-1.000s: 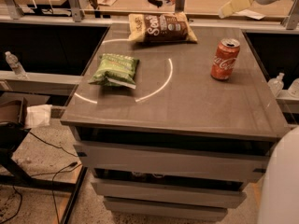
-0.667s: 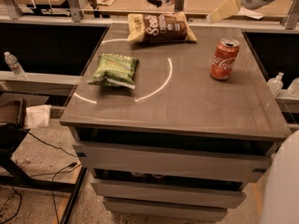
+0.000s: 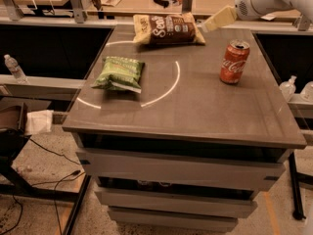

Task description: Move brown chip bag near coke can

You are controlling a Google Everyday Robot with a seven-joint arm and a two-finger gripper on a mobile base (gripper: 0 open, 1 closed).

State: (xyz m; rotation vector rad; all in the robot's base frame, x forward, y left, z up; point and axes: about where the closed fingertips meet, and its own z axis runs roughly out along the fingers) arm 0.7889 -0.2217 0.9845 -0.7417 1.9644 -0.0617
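- Currently the gripper (image 3: 211, 24) hovers over the far edge of the table (image 3: 195, 111). Whether it is parted or closed cannot be told, and nothing is seen in its hold.
- Just off its tip lies the brown chip bag (image 3: 168, 29), flat; contact unclear.
- Near the gripper, on its camera side: coke can (image 3: 234, 61), upright.
- Well apart, past the brown bag: green chip bag (image 3: 119, 73).
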